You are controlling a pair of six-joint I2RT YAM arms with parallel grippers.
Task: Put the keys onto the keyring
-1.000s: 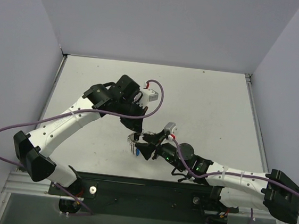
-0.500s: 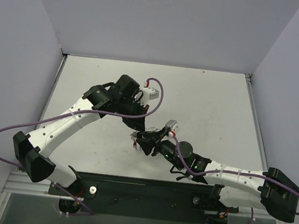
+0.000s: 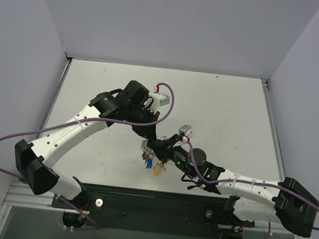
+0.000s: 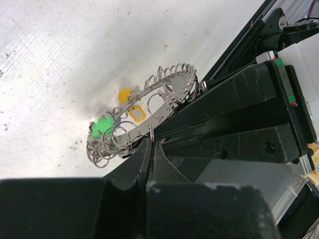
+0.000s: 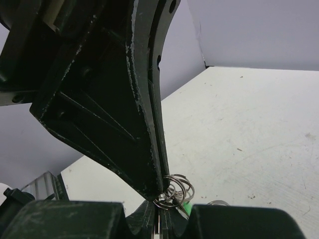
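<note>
While pinching keyring (image 4: 154, 90) rim with left gripper (image 4: 151, 143) and right gripper (image 5: 160, 211), both clamped on it: judged light, stiff, slippery. Best gripped on rim, clear of keys (image 4: 103, 124).

Top view high, looking down; both wrist views close, sharing keyring (image 4: 143, 94).

Scuffed white table (image 3: 229, 104) — pale lavender walls (image 3: 175, 24) on three sides.

Scuffed white table (image 3: 234, 110) between pale lilac-grey walls (image 3: 175, 24), black mounting plate (image 3: 139, 200) along its near edge.
</note>
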